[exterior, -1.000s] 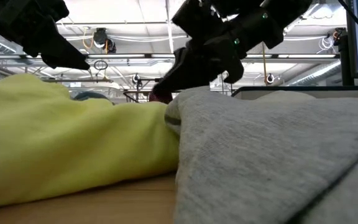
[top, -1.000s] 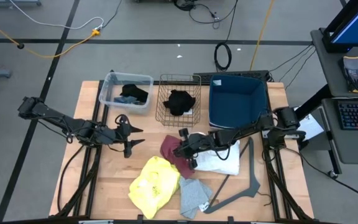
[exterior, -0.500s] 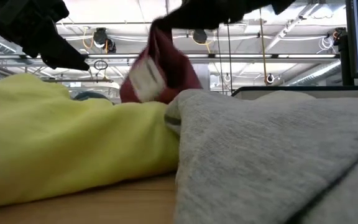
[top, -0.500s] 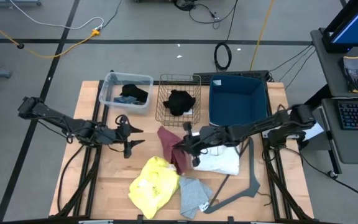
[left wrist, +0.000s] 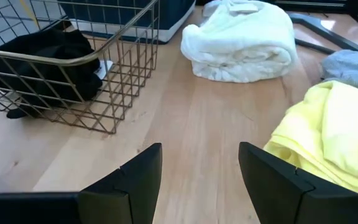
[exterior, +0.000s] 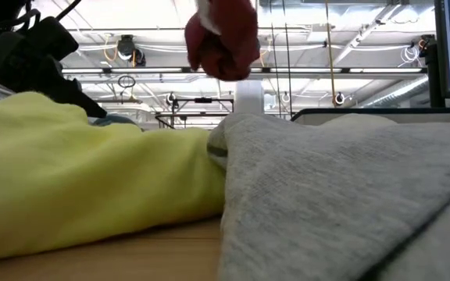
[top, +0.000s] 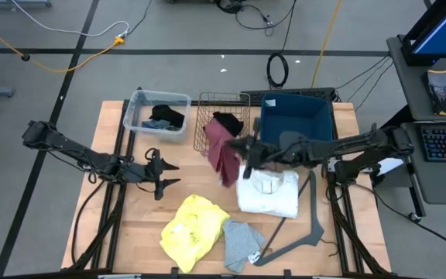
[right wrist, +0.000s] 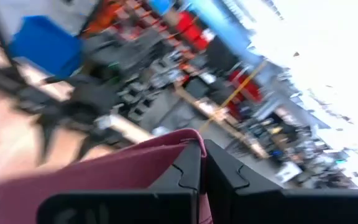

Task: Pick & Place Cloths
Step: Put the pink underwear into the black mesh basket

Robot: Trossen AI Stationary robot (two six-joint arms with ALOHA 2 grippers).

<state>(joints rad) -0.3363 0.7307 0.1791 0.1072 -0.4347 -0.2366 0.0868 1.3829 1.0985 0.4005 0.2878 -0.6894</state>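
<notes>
Now, in the high view, the right gripper [top: 246, 151] sits just above the middle of the frame, its fingers [right wrist: 188, 180] pressed together on the maroon cloth [top: 221, 151], which hangs above the table [top: 138, 225] in front of the wire basket [top: 204, 116]. In the low view the same cloth [exterior: 223, 35] dangles at the top centre, clear of everything under it.

The left gripper [top: 166, 174] waits left of centre over bare wood, its fingers [left wrist: 135, 180] spread apart with nothing between them.

A black cloth [top: 227, 122] lies in the wire basket, and another dark cloth [top: 167, 116] sits in the clear bin [top: 136, 105] at the upper left of the table. To the right of the basket stands a blue bin [top: 296, 120]. Below the right gripper lies the white cloth [top: 271, 194]. The yellow cloth [top: 190, 232] is crumpled at the lower centre, touching a grey cloth [top: 242, 242] on its right. A grey angled bar [top: 310, 225] lies at the lower right, near the white cloth.
</notes>
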